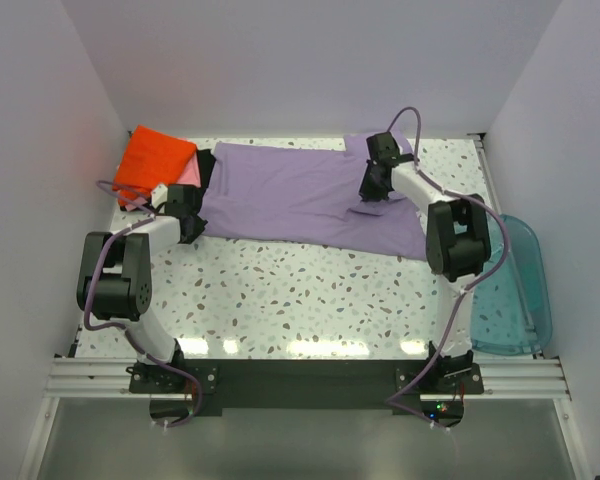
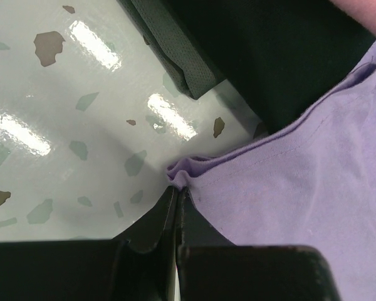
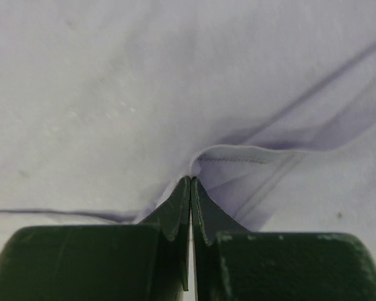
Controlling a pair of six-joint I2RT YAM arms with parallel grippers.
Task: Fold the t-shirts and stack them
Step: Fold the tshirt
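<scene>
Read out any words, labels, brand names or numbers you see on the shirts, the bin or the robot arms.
None readable in any view. The large lavender-purple cloth t-shirt, the folded bright orange cloth shirt, the translucent teal plastic bin and the speckled white table show no print, tag or label.

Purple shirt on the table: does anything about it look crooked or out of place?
Yes. The purple shirt lies slanted across the table, and its left end reaches the black shirt of the folded pile.
</scene>
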